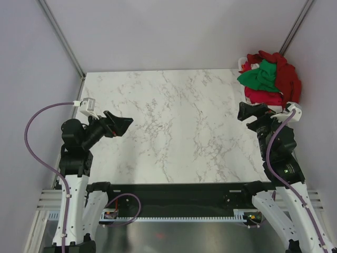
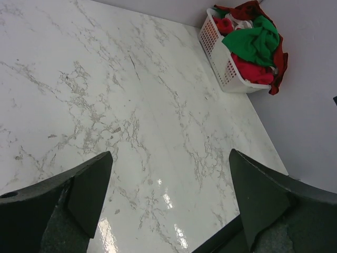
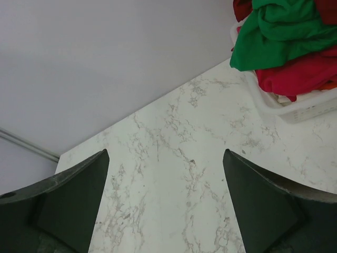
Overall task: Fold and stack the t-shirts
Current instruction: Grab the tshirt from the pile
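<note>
The t-shirts lie heaped in a white basket (image 1: 278, 108) at the table's far right corner: a bright green one (image 1: 259, 77) on top, a dark red one (image 1: 286, 76) behind and a lighter red one (image 1: 261, 96) in front. The heap also shows in the left wrist view (image 2: 253, 42) and the right wrist view (image 3: 279, 31). My left gripper (image 1: 122, 124) is open and empty above the table's left side, far from the basket. My right gripper (image 1: 248, 111) is open and empty just in front of the basket.
The marble tabletop (image 1: 174, 121) spreads between the arms. Grey walls close in the back and both sides. The black rail (image 1: 179, 192) runs along the near edge.
</note>
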